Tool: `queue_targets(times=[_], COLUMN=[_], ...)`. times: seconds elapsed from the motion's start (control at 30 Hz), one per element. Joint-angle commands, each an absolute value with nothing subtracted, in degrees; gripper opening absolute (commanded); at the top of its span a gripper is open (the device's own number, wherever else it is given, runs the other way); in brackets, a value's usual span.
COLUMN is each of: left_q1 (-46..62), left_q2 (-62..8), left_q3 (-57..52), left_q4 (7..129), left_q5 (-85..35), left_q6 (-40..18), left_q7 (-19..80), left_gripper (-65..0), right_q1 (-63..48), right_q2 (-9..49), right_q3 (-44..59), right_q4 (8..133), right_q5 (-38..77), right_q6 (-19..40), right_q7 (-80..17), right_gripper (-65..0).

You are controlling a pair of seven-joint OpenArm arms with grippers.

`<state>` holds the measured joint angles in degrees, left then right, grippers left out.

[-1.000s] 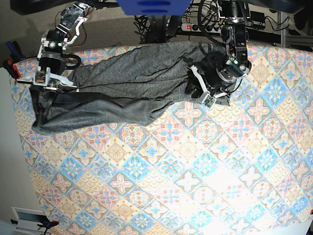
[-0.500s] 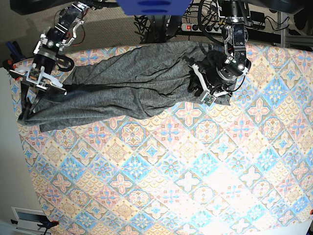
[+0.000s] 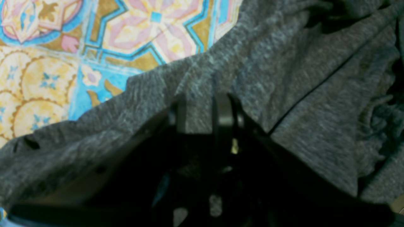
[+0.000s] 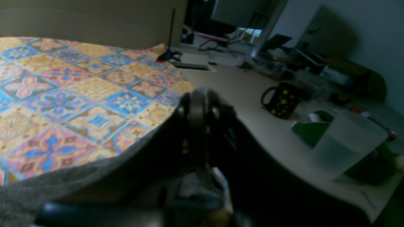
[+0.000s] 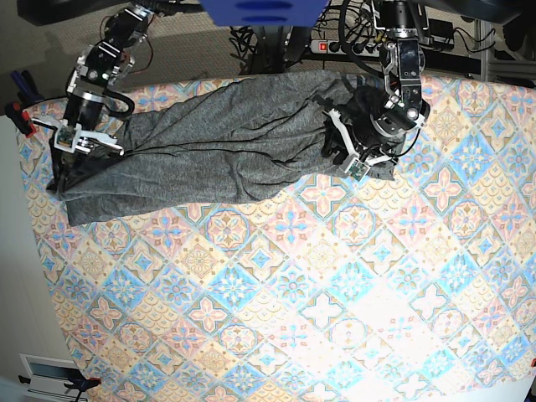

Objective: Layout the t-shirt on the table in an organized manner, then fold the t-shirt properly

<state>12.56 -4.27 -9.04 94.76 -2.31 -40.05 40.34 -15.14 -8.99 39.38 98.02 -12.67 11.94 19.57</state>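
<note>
- Left wrist: the left gripper point(image 3: 202, 110) pinches a fold of the t-shirt point(image 3: 300, 94) between narrow jaws — the laying-out step.
- Right wrist: the right gripper point(image 4: 197, 108) is closed on the shirt's edge at the table point(image 4: 63, 94) corner.
- Base: shirt stretched along the far edge — next it likely needs pulling flat.

— What sort of room am I driving in?
— A lab or office. My right wrist view shows a desk point(image 4: 252, 104) with a spotted mug point(image 4: 281, 100), a plastic cup point(image 4: 344, 145) and cluttered gear; the base view shows a power strip point(image 5: 331, 46) and cables point(image 5: 260, 38).
</note>
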Motion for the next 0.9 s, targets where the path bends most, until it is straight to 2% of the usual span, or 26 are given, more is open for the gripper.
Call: queue_targets(times=[0.0, 0.27, 0.53, 0.63, 0.77, 0.87], left_q1=[12.3, 12.3, 12.3, 12.3, 12.3, 12.2], left_q2=[-4.4, -4.6, -4.8, -4.8, -4.8, -4.8], left_q3=[-9.1, -9.1, -9.3, -9.3, -9.1, -9.1], left_q4=[95.9, 95.9, 95.9, 95.9, 95.9, 95.9], left_q5=[-2.9, -2.9, -2.8, -2.8, -2.8, -2.8], left_q6=[-40.0, -40.0, -40.0, -40.0, -40.0, -40.0], left_q7=[39.7, 39.7, 39.7, 39.7, 39.7, 39.7], left_gripper=[-49.9, -49.9, -49.9, -49.9, -49.9, -49.9], right_q1=[-14.8, -14.8, -14.8, -13.3, -9.5, -9.3], right_q2=[-8.7, -5.3, -5.0, -5.0, -5.0, -5.0], right_q3=[38.4, 30.9, 31.2, 31.4, 31.5, 31.2], right_q4=[98.2, 93.4, 88.1, 88.0, 88.7, 88.7], right_q5=[-12.1, -12.1, -12.0, -12.0, -12.0, -12.1], right_q6=[11.8, 11.8, 11.8, 11.8, 11.8, 11.8], right_q7=[19.7, 16.9, 13.0, 10.9, 10.6, 11.1], right_gripper=[-65.0, -65.0, -64.2, -58.4, -46.3, -44.2])
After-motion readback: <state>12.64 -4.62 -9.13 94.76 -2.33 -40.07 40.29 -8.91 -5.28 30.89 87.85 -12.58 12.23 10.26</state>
